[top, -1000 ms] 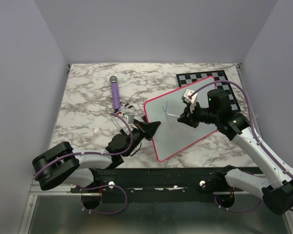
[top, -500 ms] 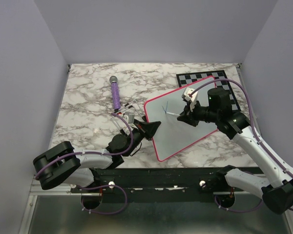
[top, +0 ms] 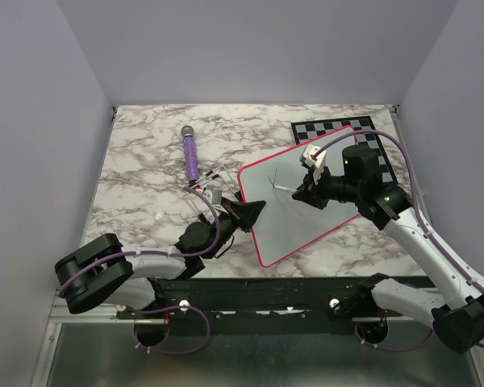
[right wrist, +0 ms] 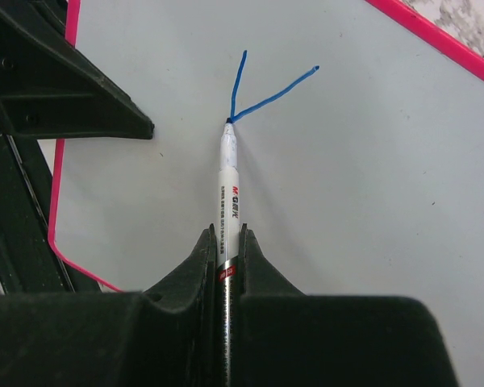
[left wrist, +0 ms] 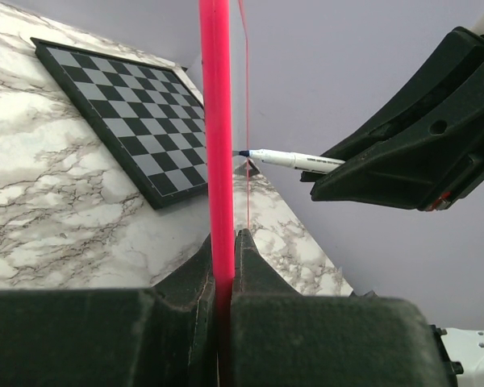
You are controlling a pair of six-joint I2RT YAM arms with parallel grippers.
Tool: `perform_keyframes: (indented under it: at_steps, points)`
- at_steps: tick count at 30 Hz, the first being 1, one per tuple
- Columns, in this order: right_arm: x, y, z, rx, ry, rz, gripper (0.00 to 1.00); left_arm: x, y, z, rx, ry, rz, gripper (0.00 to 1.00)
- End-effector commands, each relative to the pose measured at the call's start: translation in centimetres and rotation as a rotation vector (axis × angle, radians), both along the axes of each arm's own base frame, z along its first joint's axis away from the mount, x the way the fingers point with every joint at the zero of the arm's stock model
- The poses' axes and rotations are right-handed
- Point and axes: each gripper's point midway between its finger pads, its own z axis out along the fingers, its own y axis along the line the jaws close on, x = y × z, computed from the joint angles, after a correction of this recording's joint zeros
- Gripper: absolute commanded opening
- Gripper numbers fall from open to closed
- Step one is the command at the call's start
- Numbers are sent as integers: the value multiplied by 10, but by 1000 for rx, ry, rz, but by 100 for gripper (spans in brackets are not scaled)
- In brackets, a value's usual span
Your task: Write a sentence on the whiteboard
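While the whiteboard (top: 294, 230) is held up right of centre above the marble counter (top: 145, 185), it is skewed, with its far right corner overlapping the chessboard (top: 339, 126). It is showing as a large white panel with rounded corners and a thin pink-red rim.

Left fingers (top: 248, 212) are pinching the board's near left edge. In the left wrist view the rim (left wrist: 215, 161) is running straight up between the two closed pads, seen edge-on.

Right fingers (top: 305, 193) are reaching over the middle of the board and are clamping narrowly on a white marker (right wrist: 228, 193). The marker's blue tip is touching the white surface.

Of the sentence (right wrist: 262, 103) only two thin blue strokes are showing. They are meeting at the tip and spreading away from it in a V, one short and steep, the other longer and leaning right. No readable word is forming.

A purple stick with a grey head (top: 192, 153) is lying on the counter to the far left of the board, apart from it.
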Motion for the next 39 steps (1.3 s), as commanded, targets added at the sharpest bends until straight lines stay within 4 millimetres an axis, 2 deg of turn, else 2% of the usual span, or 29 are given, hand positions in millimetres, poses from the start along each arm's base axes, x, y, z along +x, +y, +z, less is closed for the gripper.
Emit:
perform_keyframes:
  at_steps: [1, 9, 16, 19, 23, 26, 33, 39]
  points:
    - [-6, -2, -8, -18, 16, 13, 0, 4, 4, -11, 80, -27, 35, 0]
    - [-19, -8, -25, -46, 50, 35, 1, 4, 7, -12, 83, -26, 44, 0]
    - [-28, -11, -31, -55, 65, 49, 0, 4, 7, -13, 84, -25, 46, 0]
    - [-26, -9, -23, -42, 53, 52, 1, 4, 6, -12, 83, -26, 43, 0]
    - [-20, -6, 9, -6, -9, 41, 1, 4, 7, -13, 87, -26, 43, 0]
    - [-15, -8, 20, -3, -46, 19, 1, 3, 7, -12, 87, -28, 42, 0]
    - [0, -12, 8, -38, -42, -40, 1, 3, 6, -11, 81, -31, 37, 0]
    - [6, -15, 7, -49, -47, -74, 1, 2, 6, -12, 80, -30, 36, 0]
